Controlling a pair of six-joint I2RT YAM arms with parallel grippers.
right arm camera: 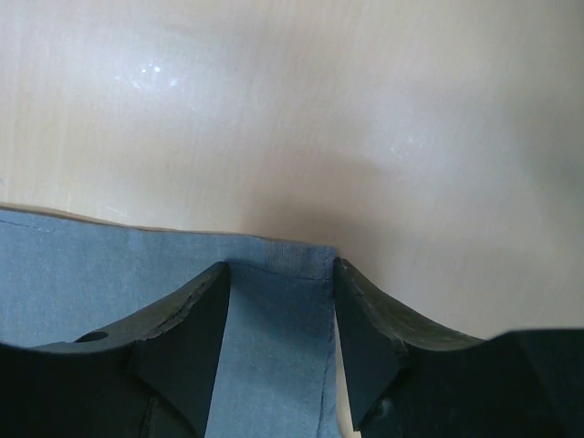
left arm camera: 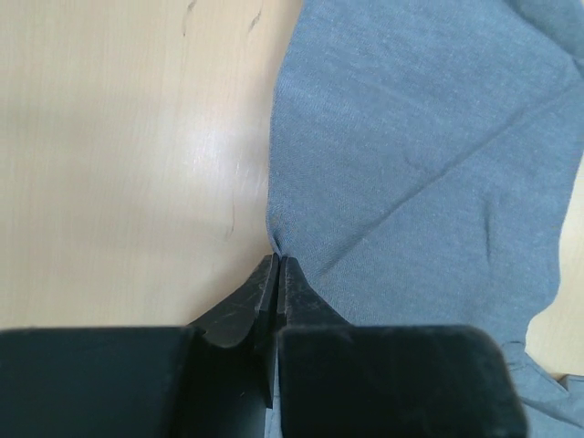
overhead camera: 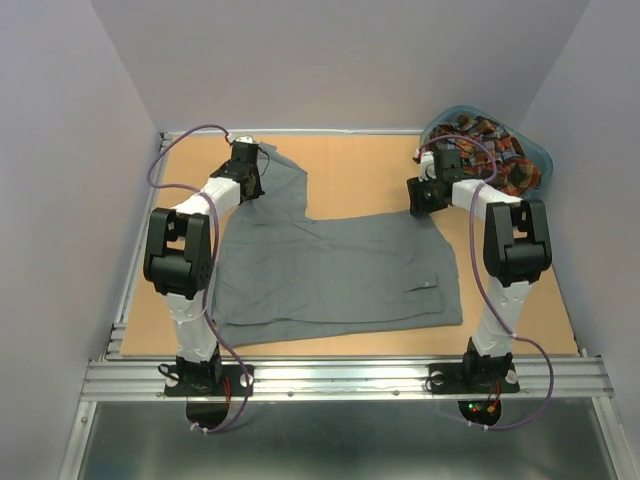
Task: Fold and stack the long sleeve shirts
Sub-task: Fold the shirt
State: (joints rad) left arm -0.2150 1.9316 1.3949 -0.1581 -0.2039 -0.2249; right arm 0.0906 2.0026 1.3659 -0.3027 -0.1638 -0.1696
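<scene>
grey shirt (overhead camera: pixel 330 270): flat at centre of bench (overhead camera: pixel 350 165), long axis left-right, lying nearward of both claws | left gripper (left arm camera: pixel 277 265): pinched closed on far-left sleeve edge | right gripper (right arm camera: pixel 281 272): jaws apart, straddling far-right corner, not yet gripping

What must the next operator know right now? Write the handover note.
Left gripper: shut on the grey shirt, at its far left edge.
Right gripper: open, jaws astride the shirt's far right corner, not yet gripping.
The grey shirt lies spread on the table. The plaid shirt sits in the basket, far right.
Done: nothing stacked.
To do: close the right gripper, fold the grey shirt, then fetch, fold and stack the plaid one.
</scene>
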